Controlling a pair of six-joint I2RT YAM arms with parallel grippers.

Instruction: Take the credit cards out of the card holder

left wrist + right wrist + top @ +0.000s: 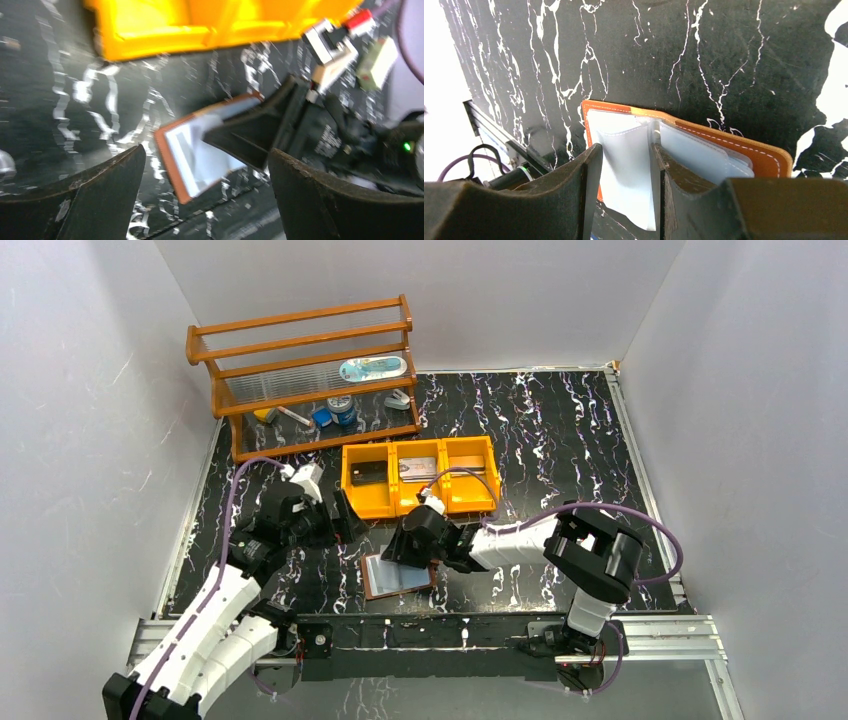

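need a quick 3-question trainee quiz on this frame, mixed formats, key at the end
1. True or false: the card holder lies folded shut.
2. How many compartments does the orange tray have? A two, B three, C four.
3. Which gripper hangs right over the card holder's pale sleeves?

Key:
1. False. It lies open, sleeves facing up.
2. B.
3. The right gripper, with its jaws apart on either side of one sleeve. The left gripper stands wide open, off the holder.
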